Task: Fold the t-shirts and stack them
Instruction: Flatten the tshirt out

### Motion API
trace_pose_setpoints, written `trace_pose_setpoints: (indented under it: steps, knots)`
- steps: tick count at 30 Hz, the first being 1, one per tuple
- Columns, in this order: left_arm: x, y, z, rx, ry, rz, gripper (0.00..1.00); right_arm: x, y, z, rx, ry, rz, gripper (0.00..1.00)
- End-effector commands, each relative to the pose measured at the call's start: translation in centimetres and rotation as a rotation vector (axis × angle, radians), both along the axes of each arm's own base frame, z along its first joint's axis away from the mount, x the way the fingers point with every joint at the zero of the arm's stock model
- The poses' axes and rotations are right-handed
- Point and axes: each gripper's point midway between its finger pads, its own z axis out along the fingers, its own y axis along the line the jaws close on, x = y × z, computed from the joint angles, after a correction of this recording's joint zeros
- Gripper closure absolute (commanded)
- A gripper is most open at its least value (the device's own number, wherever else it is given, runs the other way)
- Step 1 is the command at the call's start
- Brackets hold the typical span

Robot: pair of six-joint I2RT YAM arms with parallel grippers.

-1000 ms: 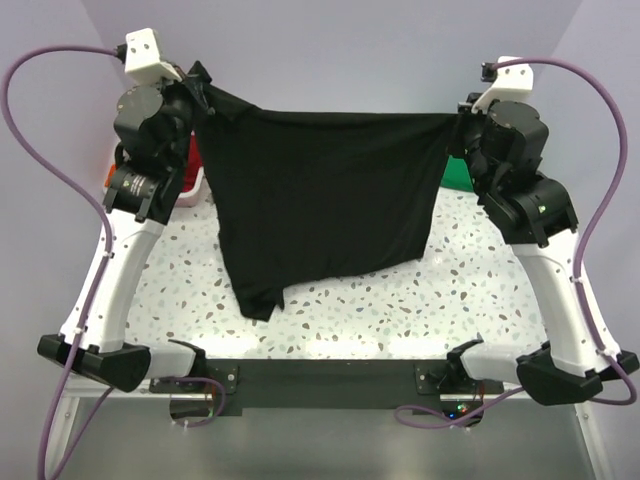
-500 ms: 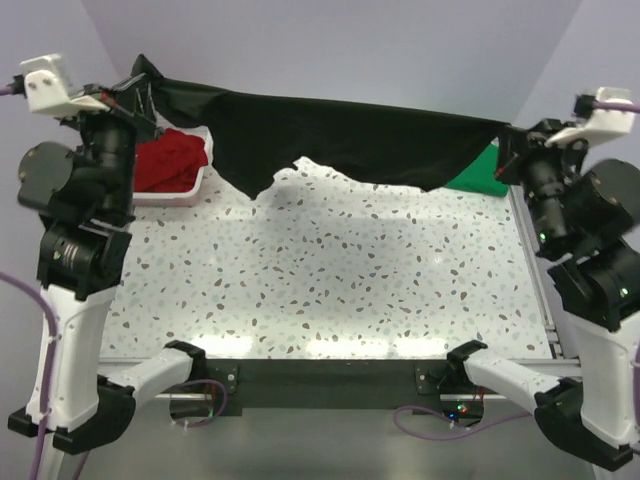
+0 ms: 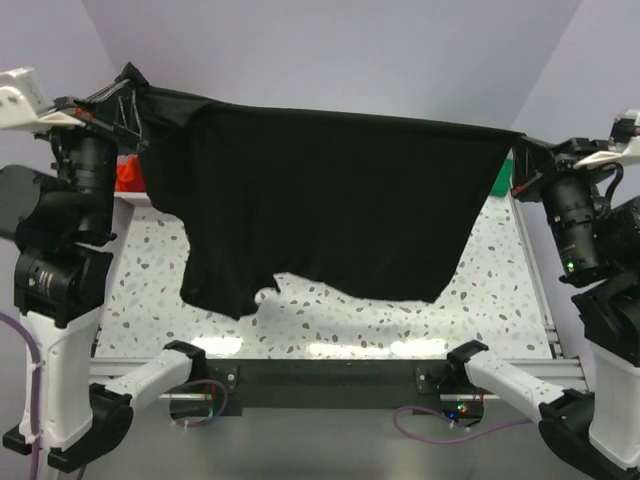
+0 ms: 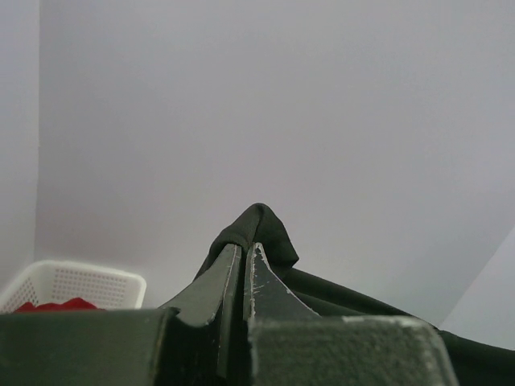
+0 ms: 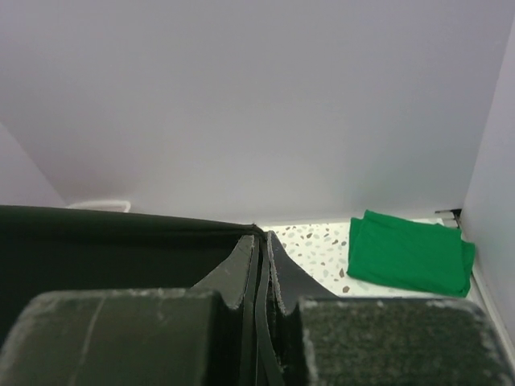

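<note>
The left pincer [image 3: 128, 92] is clenched on one top corner of the black t-shirt [image 3: 320, 200], raised high at the far left; in the left wrist view its two dark fingers [image 4: 229, 277] press together with a fold of black fabric bunched over their tips. The right pincer [image 3: 520, 160] is clenched on the opposite top corner at the far right, and its wrist view shows the cloth edge pinched thin between its closed fingers [image 5: 282, 265]. Between the two, the black shirt hangs stretched out wide like a curtain above the speckled surface [image 3: 330, 315], its top edge nearly taut, its lower hem uneven and dangling lower on the left side. A folded green t-shirt [image 5: 410, 253] lies flat on the surface at the far right corner, only a sliver of it showing past the black shirt from above. At the far left, partly hidden behind the left arm, sits a white slatted basket [image 4: 76, 281] holding red fabric [image 4: 56, 305]
</note>
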Motion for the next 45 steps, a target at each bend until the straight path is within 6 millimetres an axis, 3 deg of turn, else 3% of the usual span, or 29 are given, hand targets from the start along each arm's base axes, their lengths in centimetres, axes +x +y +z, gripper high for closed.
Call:
trace_pose_setpoints:
  steps: [1, 4, 5, 6, 7, 8, 9, 10, 12, 13, 14, 15, 16, 18, 19, 20, 21, 22, 23, 24, 25, 26, 27, 34, 36, 37, 40, 43, 45]
  knots:
    - [4.5, 1.3, -1.6, 0.003, 0.074, 0.144, 1.00, 3.9, -0.6, -2.1, -0.022, 0.053, -0.127, 1.00]
    - [9.6, -0.1, -6.3, 0.008, 0.178, 0.148, 1.00, 8.1, 0.8, -6.9, -0.038, 0.156, -0.165, 1.00]
    - [11.6, -0.7, -9.7, 0.019, 0.250, 0.150, 1.00, 9.2, 1.3, -8.6, -0.040, 0.191, -0.167, 1.00]
    - [13.6, -1.3, -12.3, 0.022, 0.307, 0.153, 1.00, 11.3, 2.0, -12.2, -0.045, 0.256, -0.194, 1.00]
    - [14.9, -1.6, -14.0, -0.012, 0.324, 0.158, 1.00, 12.5, 2.4, -14.3, -0.050, 0.296, -0.209, 1.00]
    - [16.3, -1.9, -18.3, -0.005, 0.402, 0.172, 1.00, 13.5, 2.7, -16.3, -0.053, 0.331, -0.220, 1.00]
    - [17.9, -2.2, -21.4, -0.001, 0.454, 0.187, 1.00, 15.3, 3.4, -20.6, -0.068, 0.406, -0.243, 1.00]
    - [18.9, -2.1, -23.0, -0.039, 0.463, 0.217, 1.00, 16.1, 3.4, -22.5, -0.072, 0.437, -0.271, 1.00]
    - [21.6, -2.4, -29.8, -0.013, 0.585, 0.262, 1.00, 17.8, 3.8, -26.7, -0.076, 0.491, -0.307, 1.00]
    - [22.6, -2.4, -31.5, -0.011, 0.605, 0.286, 1.00, 19.0, 4.0, -29.6, -0.106, 0.544, -0.334, 1.00]
    - [23.6, -2.6, -33.3, 0.000, 0.635, 0.293, 1.00, 19.7, 4.1, -31.1, -0.103, 0.565, -0.355, 1.00]
    - [24.9, -2.9, -37.1, 0.025, 0.702, 0.311, 1.00, 20.5, 4.1, -32.2, -0.100, 0.566, -0.375, 1.00]
    - [26.0, -3.3, -37.9, 0.025, 0.689, 0.307, 1.00, 21.5, 4.0, -34.6, -0.120, 0.604, -0.399, 1.00]
    - [27.9, -3.7, -41.4, 0.033, 0.704, 0.310, 1.00, 23.1, 3.8, -35.6, -0.083, 0.578, -0.433, 1.00]
    - [28.5, -4.1, -42.2, 0.047, 0.708, 0.299, 1.00, 24.1, 3.5, -37.9, -0.100, 0.612, -0.452, 1.00]
    - [29.3, -4.4, -42.4, 0.047, 0.700, 0.295, 1.00, 24.8, 3.4, -38.6, -0.099, 0.615, -0.465, 1.00]
    - [30.3, -4.6, -44.5, 0.063, 0.721, 0.300, 1.00, 26.1, 3.6, -38.5, -0.091, 0.595, -0.469, 1.00]
    - [30.9, -4.6, -45.0, 0.080, 0.729, 0.309, 1.00, 26.9, 3.4, -39.0, -0.098, 0.601, -0.483, 1.00]
    - [32.2, -4.7, -44.3, 0.076, 0.709, 0.312, 1.00, 27.8, 3.5, -41.2, -0.136, 0.638, -0.495, 1.00]
    - [32.9, -4.9, -46.4, 0.096, 0.742, 0.316, 1.00, 29.2, 3.8, -40.4, -0.125, 0.607, -0.501, 1.00]
    - [33.5, -4.8, -46.8, 0.100, 0.740, 0.329, 1.00, 30.0, 3.6, -40.7, -0.128, 0.604, -0.507, 1.00]
    - [34.7, -5.0, -46.0, 0.092, 0.716, 0.325, 1.00, 30.7, 3.7, -42.6, -0.156, 0.633, -0.511, 1.00]
    - [35.4, -5.2, -47.8, 0.107, 0.742, 0.321, 1.00, 32.1, 4.1, -41.8, -0.139, 0.610, -0.494, 1.00]
    - [39.7, -4.0, -48.5, 0.084, 0.713, 0.395, 0.99, 37.1, 3.2, -44.4, -0.128, 0.620, -0.502, 1.00]
    - [40.6, -3.7, -48.1, 0.067, 0.679, 0.413, 0.87, 38.1, 2.9, -44.6, -0.112, 0.620, -0.519, 0.89]
    - [40.8, -3.2, -48.1, 0.070, 0.674, 0.425, 0.63, 38.3, 2.4, -44.3, -0.103, 0.609, -0.539, 0.64]
    - [41.1, -2.3, -47.5, 0.054, 0.640, 0.467, 0.27, 38.5, 1.9, -43.4, -0.081, 0.578, -0.567, 0.35]
    - [40.9, -1.7, -46.8, 0.053, 0.621, 0.480, 0.11, 38.6, 1.8, -42.1, -0.066, 0.555, -0.572, 0.27]
    - [40.7, -1.7, -44.8, 0.039, 0.566, 0.470, 0.02, 38.4, 1.8, -41.7, -0.060, 0.551, -0.572, 0.28]
